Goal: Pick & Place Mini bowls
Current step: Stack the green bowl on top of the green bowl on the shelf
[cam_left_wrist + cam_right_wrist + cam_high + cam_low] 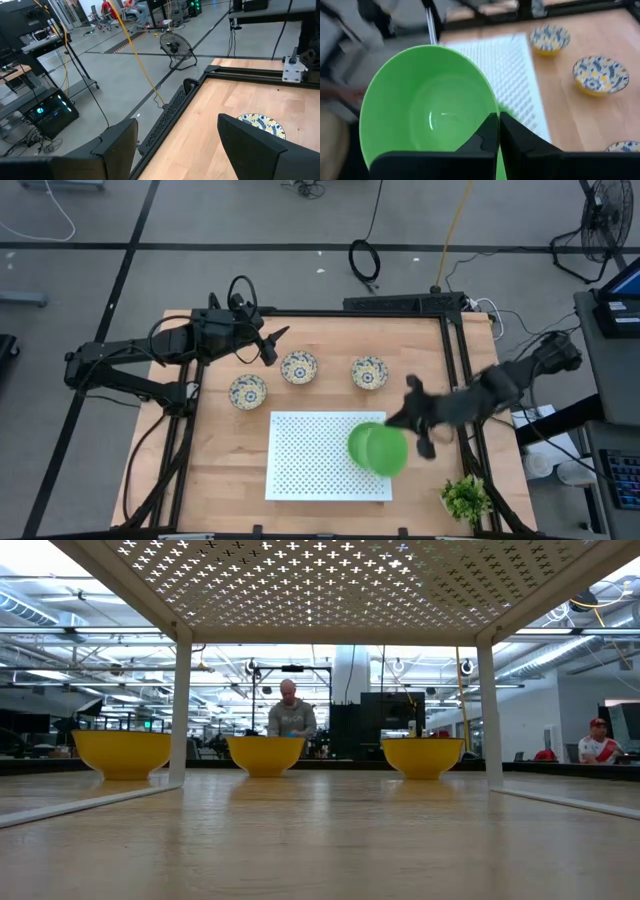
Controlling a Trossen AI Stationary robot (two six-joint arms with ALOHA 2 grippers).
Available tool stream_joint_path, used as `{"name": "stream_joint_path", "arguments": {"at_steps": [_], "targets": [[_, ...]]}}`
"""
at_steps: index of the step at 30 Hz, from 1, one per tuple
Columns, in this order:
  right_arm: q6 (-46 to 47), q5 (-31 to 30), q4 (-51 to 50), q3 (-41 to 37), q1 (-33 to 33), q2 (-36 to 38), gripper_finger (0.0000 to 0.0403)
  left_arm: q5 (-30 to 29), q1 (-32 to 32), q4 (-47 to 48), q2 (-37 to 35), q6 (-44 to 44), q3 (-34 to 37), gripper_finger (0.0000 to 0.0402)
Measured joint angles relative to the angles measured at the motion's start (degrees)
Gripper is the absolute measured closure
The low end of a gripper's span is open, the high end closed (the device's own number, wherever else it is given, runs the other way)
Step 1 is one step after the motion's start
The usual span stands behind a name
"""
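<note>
- The table [220, 470] carries everything; its bare wood left of the rack gives free room for setting bowls down.
- The white perforated rack [310, 455] stands raised on legs in the middle front of the table. From table height it reads as a low shelf, so bowls can go on top of it or under it.
- The right arm reaches in from the right edge, its gripper [420, 420] at the rack's right end. Its fingers are pinched together on the rim of a green bowl [427, 107]. A rim pinch seems chosen because the bowl is too wide to span.
- The green bowl [377, 448] hangs over the rack's right end, overlapping its edge. It looks doubled from above, but only one bowl is held. It is lifted, not resting on the rack.
- The left arm waits at the back left of the table, its gripper [268, 345] with fingers wide apart and holding nothing, near the patterned bowls.
- Three patterned bowls sit on the wood behind the rack, well apart from each other: left [248, 391], middle [299, 367], right [369, 372]. They sit upright, clear of the rack, within reach of either arm.
- A small plant [465, 498] stands at the front right corner, out of the working path.
</note>
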State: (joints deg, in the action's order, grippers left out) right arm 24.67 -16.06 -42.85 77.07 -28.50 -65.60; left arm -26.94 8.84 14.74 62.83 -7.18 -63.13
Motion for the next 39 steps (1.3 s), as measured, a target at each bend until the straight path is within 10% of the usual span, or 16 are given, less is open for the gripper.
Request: {"name": "stream_joint_path", "arguments": {"at_steps": [10,39], "targets": [[-1.34,-1.57,-1.35,-0.02,-1.25,-9.14,0.0403,0.08,0.00,0.00,0.00,-0.02,0.00,0.0128],[-10.80,-7.77,1.26,2.19,11.90,-5.63,0.0403,0.07,0.01,-0.02,0.00,-0.04,0.00,0.0128]]}}
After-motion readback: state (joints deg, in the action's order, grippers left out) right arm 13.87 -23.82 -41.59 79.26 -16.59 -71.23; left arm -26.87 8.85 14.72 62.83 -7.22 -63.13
